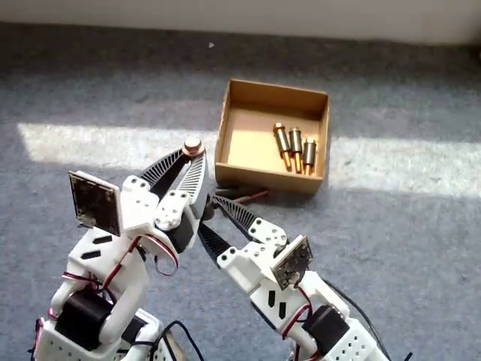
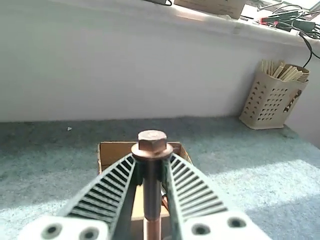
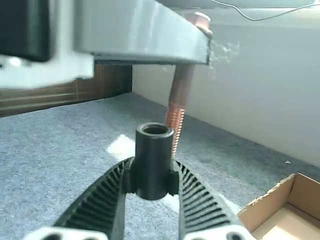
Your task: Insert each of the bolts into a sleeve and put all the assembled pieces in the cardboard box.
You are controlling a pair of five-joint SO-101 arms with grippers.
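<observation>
a: so, the left gripper point(image 2: 151, 167) is clamped on the bolt point(image 2: 152, 142), with its jaws on the shank just under the hex head and the shaft hanging down. the right gripper point(image 3: 152, 175) is closed around the sleeve point(image 3: 154, 157) at mid-body, bore facing up.

b: bolt tip relative to the bore?

a: the right wrist view puts the threaded tip just beside the sleeve's rim and behind it, not inside. both parts are held up off the carpet point(image 1: 406, 248), near the front wall of the cardboard box point(image 1: 270, 177).

b: handling notes?

a: judgement only. the bolt looks like solid metal, so stiff and heavy for its size. the smooth shank could swivel between the ribbed jaws if the tip catches the rim. the grip high under the head leaves the whole thread free, which suits insertion. the sleeve is rigid and round and may twist in the jaws under side load. the mid-body hold keeps its mouth clear.

b: counts?

a: three assembled pieces point(image 1: 295, 149) lie side by side in the box. one bolt is held and one sleeve is held. on the carpet just in front of the box lies one more loose bolt point(image 1: 253, 197), and beside it a dark piece point(image 1: 225, 192), probably a sleeve. the dark piece is partly hidden, so that is not certain.
</observation>
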